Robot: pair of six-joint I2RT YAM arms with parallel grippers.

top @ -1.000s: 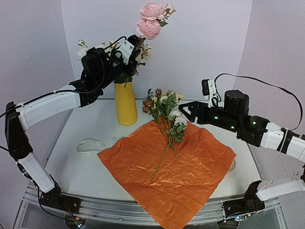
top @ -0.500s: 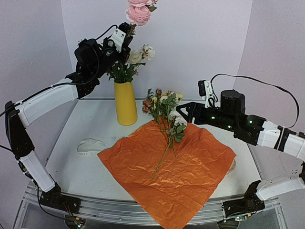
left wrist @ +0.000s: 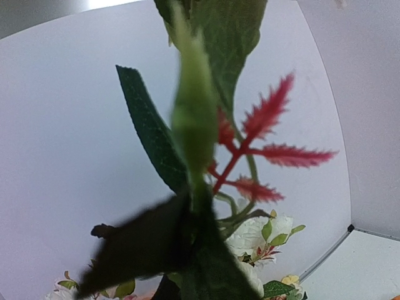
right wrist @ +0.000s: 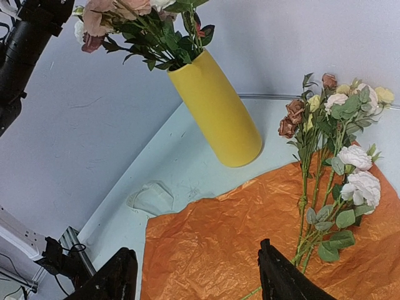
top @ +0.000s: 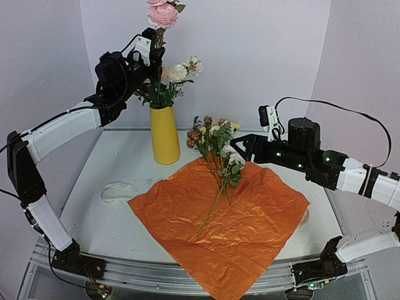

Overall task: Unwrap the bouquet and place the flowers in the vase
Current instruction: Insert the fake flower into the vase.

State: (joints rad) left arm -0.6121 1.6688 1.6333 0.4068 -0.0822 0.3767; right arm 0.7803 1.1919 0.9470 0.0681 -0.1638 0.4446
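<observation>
The yellow vase stands at the back of the table with a leafy bunch with a white bloom in it. High above it, my left gripper is shut on the stem of a pink rose. That stem fills the left wrist view, blurred. The bouquet is unwrapped. Its orange paper lies flat, and the flowers lie across its far corner. My right gripper hangs open just right of their blooms. In the right wrist view my right gripper is above the paper, and the vase and flowers show.
A cream ribbon lies on the table left of the paper, also seen as a ribbon from the right wrist. The backdrop wall stands close behind the vase. Both arm bases sit at the near edge.
My left gripper has risen and swung left with the pink rose, bringing it more upright over the vase. The right gripper has edged left toward the flowers on the paper.
</observation>
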